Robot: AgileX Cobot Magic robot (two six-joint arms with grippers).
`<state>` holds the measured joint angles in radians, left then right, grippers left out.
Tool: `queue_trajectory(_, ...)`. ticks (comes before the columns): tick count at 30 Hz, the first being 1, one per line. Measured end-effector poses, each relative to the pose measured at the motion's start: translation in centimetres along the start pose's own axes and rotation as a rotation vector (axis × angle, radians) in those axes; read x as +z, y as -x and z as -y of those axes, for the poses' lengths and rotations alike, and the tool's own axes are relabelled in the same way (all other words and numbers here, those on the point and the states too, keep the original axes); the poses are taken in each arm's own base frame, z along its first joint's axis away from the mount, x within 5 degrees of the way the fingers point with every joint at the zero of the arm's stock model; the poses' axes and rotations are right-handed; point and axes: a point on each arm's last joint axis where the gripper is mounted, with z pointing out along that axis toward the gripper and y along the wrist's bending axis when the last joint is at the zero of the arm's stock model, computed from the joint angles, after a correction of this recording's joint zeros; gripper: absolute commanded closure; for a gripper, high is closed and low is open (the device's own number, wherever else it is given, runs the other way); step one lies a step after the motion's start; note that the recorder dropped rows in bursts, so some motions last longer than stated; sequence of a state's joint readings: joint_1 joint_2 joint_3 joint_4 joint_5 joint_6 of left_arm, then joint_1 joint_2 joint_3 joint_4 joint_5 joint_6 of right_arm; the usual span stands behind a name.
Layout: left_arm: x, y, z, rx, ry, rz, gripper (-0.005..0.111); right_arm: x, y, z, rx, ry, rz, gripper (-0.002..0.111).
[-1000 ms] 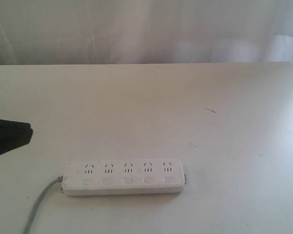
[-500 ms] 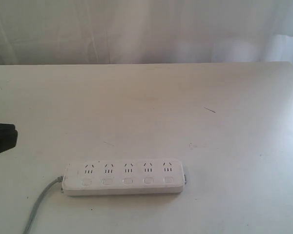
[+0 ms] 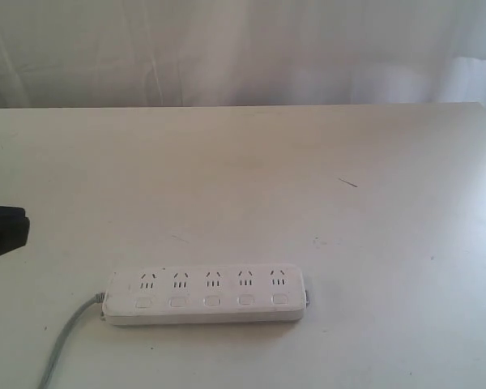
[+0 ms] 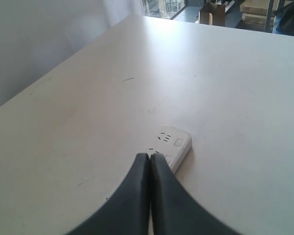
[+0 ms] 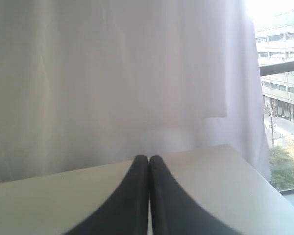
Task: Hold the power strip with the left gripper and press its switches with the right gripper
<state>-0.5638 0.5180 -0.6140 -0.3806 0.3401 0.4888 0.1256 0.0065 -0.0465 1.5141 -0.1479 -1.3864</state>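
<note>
The white power strip lies flat near the table's front edge, its row of switches along the near side and its grey cord trailing off at the front left. Only the black tip of my left gripper shows at the far left edge, well apart from the strip. In the left wrist view that gripper is shut and empty, with the strip's far end showing beyond its tips. My right gripper is shut and empty, well short of the table's far edge facing the curtain; the exterior view does not show it.
A white curtain hangs behind the white table. A small dark mark sits on the tabletop at the right. A window with buildings shows past the curtain in the right wrist view.
My left gripper has drawn back toward the left edge of the exterior view. The power strip has not moved.
</note>
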Motion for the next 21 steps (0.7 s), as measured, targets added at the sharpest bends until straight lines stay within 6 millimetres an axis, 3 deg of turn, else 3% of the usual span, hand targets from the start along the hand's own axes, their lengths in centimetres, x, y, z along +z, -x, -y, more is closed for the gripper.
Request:
queue_trajectory(8,0.3,-0.8,0.0,0.007,0.013,-0.010,0.107,-0.2,-1.9,-1.7,-0.174,0.196,-0.080,0.108)
queue_trajectory(17,2.8,-6.7,-0.4,-0.090,0.148,-0.005,0.107,0.0,-1.1,0.3,-0.201,-0.033,-0.013,0.108)
queue_trajectory(21,3.1,-7.8,-0.7,-0.118,0.211,0.047,0.107,0.0,-1.0,0.7,-0.198,-0.076,0.000,0.108)
